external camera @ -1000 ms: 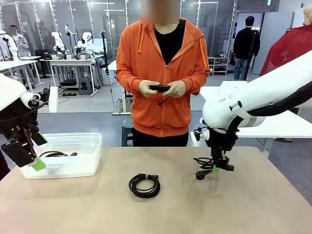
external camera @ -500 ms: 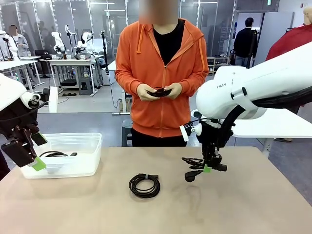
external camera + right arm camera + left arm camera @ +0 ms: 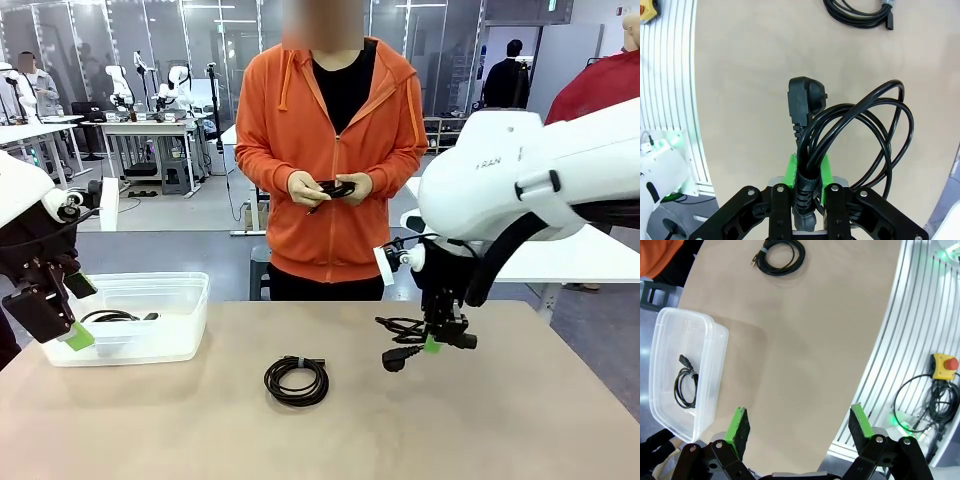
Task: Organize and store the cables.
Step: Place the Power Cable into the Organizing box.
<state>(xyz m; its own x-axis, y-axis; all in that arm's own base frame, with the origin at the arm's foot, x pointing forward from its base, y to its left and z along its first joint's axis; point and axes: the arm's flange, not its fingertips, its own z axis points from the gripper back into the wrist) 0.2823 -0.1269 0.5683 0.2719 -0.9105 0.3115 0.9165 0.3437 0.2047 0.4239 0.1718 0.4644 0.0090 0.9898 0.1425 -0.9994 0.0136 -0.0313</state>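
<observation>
My right gripper (image 3: 437, 343) is shut on a loose black cable (image 3: 405, 335) well above the right half of the table, its plug (image 3: 394, 360) dangling lowest. In the right wrist view the jaws (image 3: 807, 197) pinch that cable (image 3: 860, 125) near its plug (image 3: 806, 102). Another coiled cable (image 3: 296, 381) (image 3: 778, 256) (image 3: 858, 12) lies at mid-table. A third coil (image 3: 110, 317) (image 3: 686, 387) rests inside the clear plastic bin (image 3: 192, 305) (image 3: 715, 367). My left gripper (image 3: 78, 312) (image 3: 800, 427) hangs open and empty at the bin's left end. The person holds one more cable (image 3: 330, 187) in both hands.
The person in an orange hoodie (image 3: 335, 150) stands at the far edge, behind the middle. A yellow emergency-stop box (image 3: 945, 365) with cords sits beyond the table's near edge. Bare tabletop (image 3: 180, 430) lies in front of the bin.
My right arm has risen and come toward the near edge with the cable, which now hangs well above the table. The person's hands have shifted on their cable. The left arm is still.
</observation>
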